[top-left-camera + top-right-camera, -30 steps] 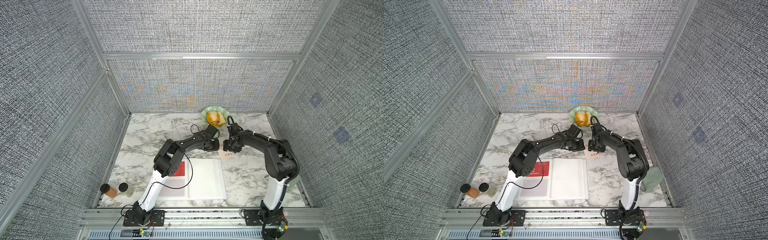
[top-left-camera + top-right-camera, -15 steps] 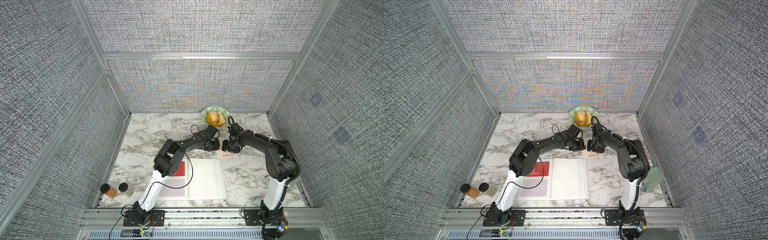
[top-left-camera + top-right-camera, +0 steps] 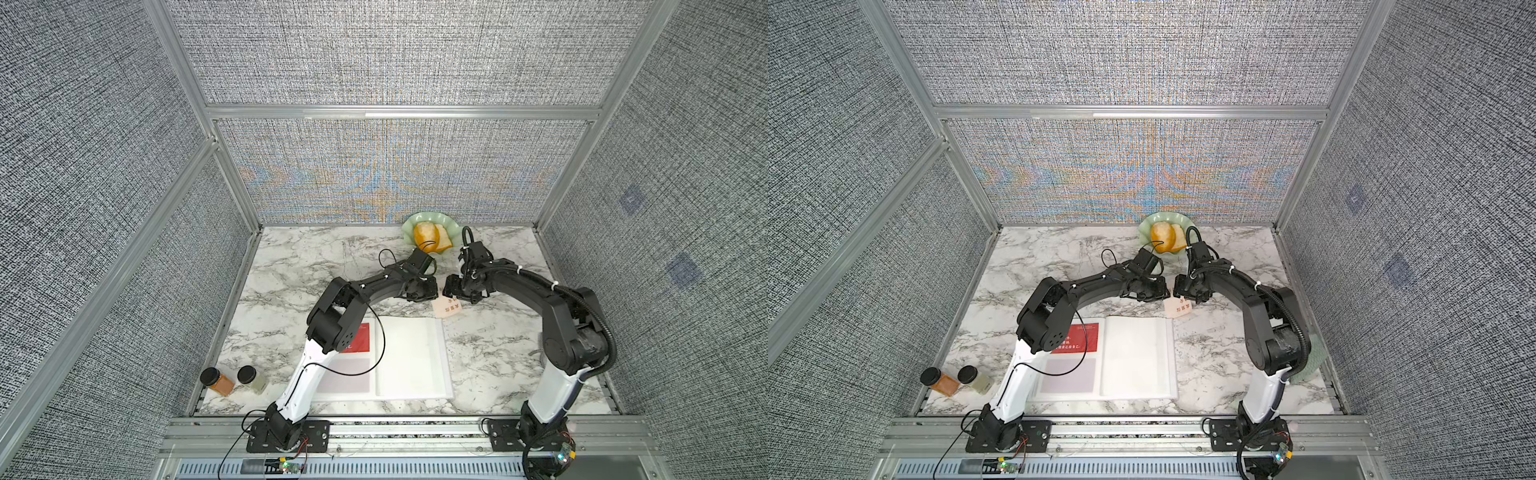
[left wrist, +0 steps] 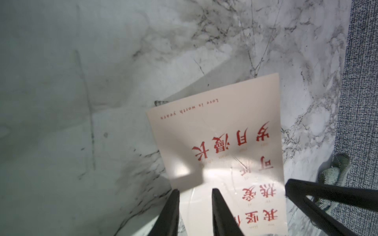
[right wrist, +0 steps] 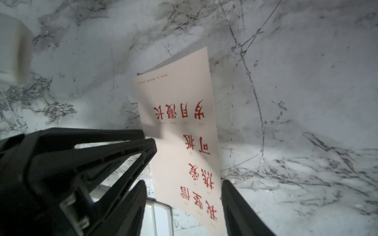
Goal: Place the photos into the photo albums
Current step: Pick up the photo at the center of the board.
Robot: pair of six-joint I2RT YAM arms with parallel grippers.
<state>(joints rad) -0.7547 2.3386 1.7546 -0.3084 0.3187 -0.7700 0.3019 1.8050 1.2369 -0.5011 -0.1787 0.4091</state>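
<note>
The right gripper (image 5: pixel 183 183) stands wide astride a cream photo (image 5: pixel 176 96); whether it pinches it I cannot tell. The left gripper (image 4: pixel 195 194), narrowly parted, meets the photo's edge. Just beside them, the open photo album (image 3: pixel 411 357) holds one red photo (image 3: pixel 360 337); the cream one is not yet in.

I work in a lab test cell — grey woven panels (image 3: pixel 374 54) in an aluminium frame (image 3: pixel 399 112) wall in my marble-patterned tabletop (image 3: pixel 299 257), and my arm bases (image 3: pixel 286 432) are bolted to a metal rail (image 3: pixel 407 428).
</note>
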